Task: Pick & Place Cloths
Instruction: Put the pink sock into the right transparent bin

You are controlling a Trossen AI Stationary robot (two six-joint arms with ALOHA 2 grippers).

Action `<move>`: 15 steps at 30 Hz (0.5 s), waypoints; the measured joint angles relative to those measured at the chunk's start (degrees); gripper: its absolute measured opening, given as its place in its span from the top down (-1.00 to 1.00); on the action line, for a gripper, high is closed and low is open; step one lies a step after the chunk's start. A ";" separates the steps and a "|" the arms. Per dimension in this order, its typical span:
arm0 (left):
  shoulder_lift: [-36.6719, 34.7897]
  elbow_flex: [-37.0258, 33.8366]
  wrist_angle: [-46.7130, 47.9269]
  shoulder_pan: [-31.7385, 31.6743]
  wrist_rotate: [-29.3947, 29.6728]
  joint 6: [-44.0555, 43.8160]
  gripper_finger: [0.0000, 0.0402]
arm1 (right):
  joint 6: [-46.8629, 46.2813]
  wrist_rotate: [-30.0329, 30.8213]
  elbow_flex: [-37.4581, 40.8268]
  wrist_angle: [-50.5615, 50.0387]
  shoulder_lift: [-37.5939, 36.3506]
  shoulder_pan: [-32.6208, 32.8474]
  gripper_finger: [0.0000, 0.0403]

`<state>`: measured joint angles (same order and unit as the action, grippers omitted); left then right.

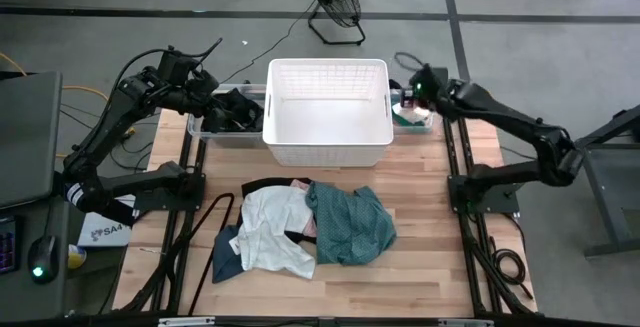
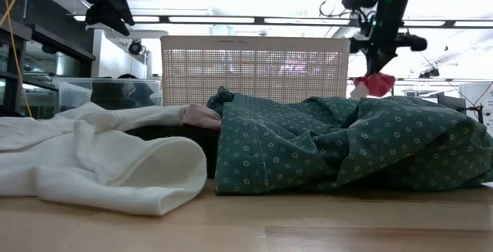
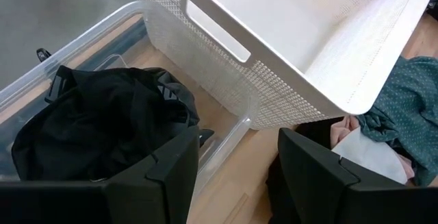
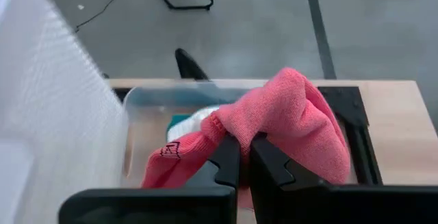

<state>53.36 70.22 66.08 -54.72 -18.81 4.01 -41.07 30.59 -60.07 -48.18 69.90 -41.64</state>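
Observation:
My right gripper point(image 4: 245, 145) hangs above the clear bin point(image 4: 147, 104) at the table's far right, shut on a pink cloth point(image 4: 287, 118). White and teal fabric point(image 4: 186, 121) lies in that bin. My left gripper point(image 3: 238, 166) is open and holds nothing. It hovers over the far-left clear bin point(image 3: 75, 53), in which a black cloth point(image 3: 102, 125) lies bunched. On the table's middle lies a pile: a white cloth point(image 1: 275, 225), a teal dotted cloth point(image 1: 350, 224), a dark blue one point(image 1: 225, 259) and a black one point(image 1: 265, 185). My right gripper pinches the pink cloth between its two fingers at a bunched fold near the cloth's middle point(image 4: 239, 125), coming from above and pointing down. The cloth is lifted clear and hangs slack, bulging on both sides of the fingers point(image 4: 226, 159), with one hemmed end point(image 4: 168, 162) drooping.
The white lattice basket point(image 1: 328, 137) stands between the two bins at the far middle, and its corner point(image 3: 342, 104) is close to my left gripper. Black cables point(image 1: 205, 227) trail on the table's left. Bare wood point(image 1: 440, 267) lies near and right of the pile.

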 joint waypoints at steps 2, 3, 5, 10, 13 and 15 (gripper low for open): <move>0.00 0.00 0.00 -0.01 0.00 0.00 0.03 | 2.83 -3.26 0.00 2.63 1.52 -2.94 0.97; 0.01 0.00 0.01 -0.01 0.00 -0.03 0.03 | 3.82 -4.58 0.00 3.50 2.44 -3.91 0.97; 0.00 0.00 0.00 -0.02 0.00 -0.15 0.03 | 5.20 -6.82 0.00 4.71 4.70 -5.30 0.97; 0.00 0.00 0.00 -0.02 0.00 -0.24 0.03 | 6.55 -10.48 0.01 7.86 11.17 -6.92 0.97; 0.00 0.00 0.02 -0.01 0.00 -0.34 0.03 | 6.50 -12.17 0.02 8.59 14.76 -7.92 0.97; 0.00 0.00 0.02 -0.01 0.00 -0.34 0.03 | 6.44 -12.63 0.01 8.59 16.73 -8.66 0.97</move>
<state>53.36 70.22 66.11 -54.73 -18.81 3.67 -34.63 17.97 -60.06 -39.59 86.63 -50.30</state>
